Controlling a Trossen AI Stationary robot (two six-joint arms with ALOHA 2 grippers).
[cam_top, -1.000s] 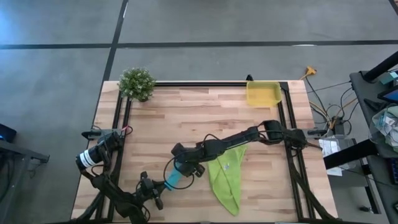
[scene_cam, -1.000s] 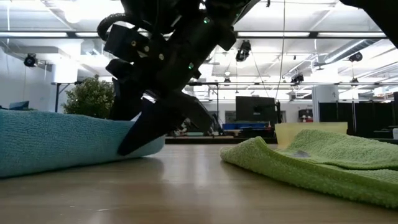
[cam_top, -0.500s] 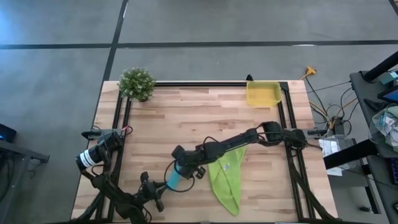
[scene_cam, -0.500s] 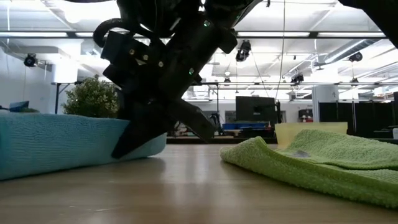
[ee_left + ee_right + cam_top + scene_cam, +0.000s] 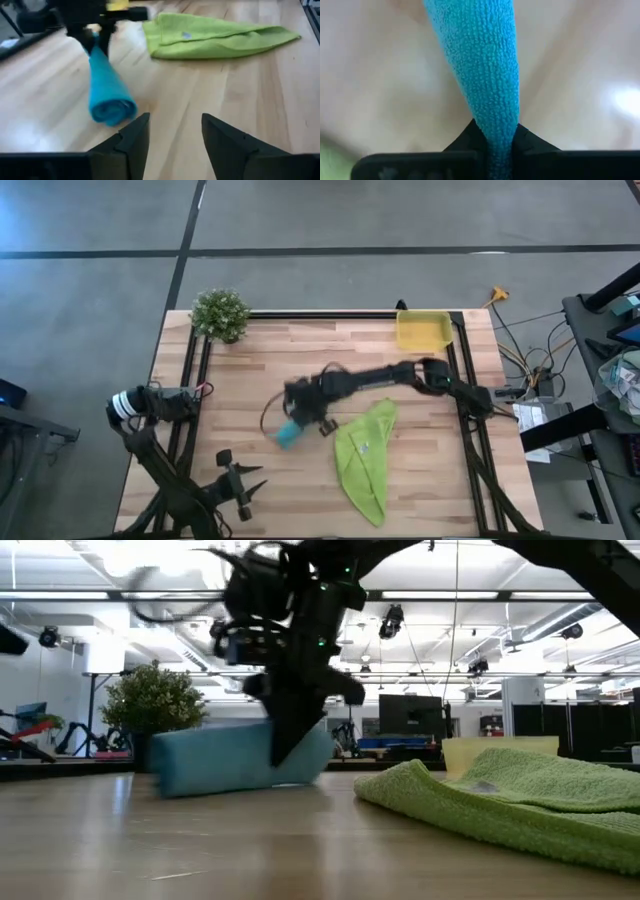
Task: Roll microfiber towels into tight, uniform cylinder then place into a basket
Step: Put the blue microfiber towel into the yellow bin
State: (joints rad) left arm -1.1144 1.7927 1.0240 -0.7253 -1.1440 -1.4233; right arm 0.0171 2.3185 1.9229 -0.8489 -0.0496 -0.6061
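The turquoise-blue towel [image 5: 287,433] is rolled into a short cylinder near the table's middle. My right gripper [image 5: 299,418] is shut on it, as the low view also shows [image 5: 290,745]. The lime-green towel [image 5: 365,460] lies loosely folded on the table to its right. The yellow basket [image 5: 422,330] stands at the far right edge. My left gripper [image 5: 255,486] hovers open near the near-left edge, its fingers [image 5: 132,137] pointing at the roll [image 5: 105,90] without touching it. My right gripper pinches the blue roll near its far end [image 5: 490,112] between its two fingers, which squeeze the cloth narrow there. The fingers [image 5: 292,735] come from above, slanting down, and lie across the roll. The roll slopes down from the fingers toward its near end [image 5: 112,110]; whether that end touches the table I cannot tell.
A small potted plant [image 5: 220,315] stands at the far left corner. Black frame rails [image 5: 195,410] run along the table's left, right and far sides. Bare wood [image 5: 340,365] lies between the roll and the basket.
My left gripper has let go of the roll's near end, opened and risen. My right gripper has shut on the roll's far end and carried the roll toward the far edge, raising it a little.
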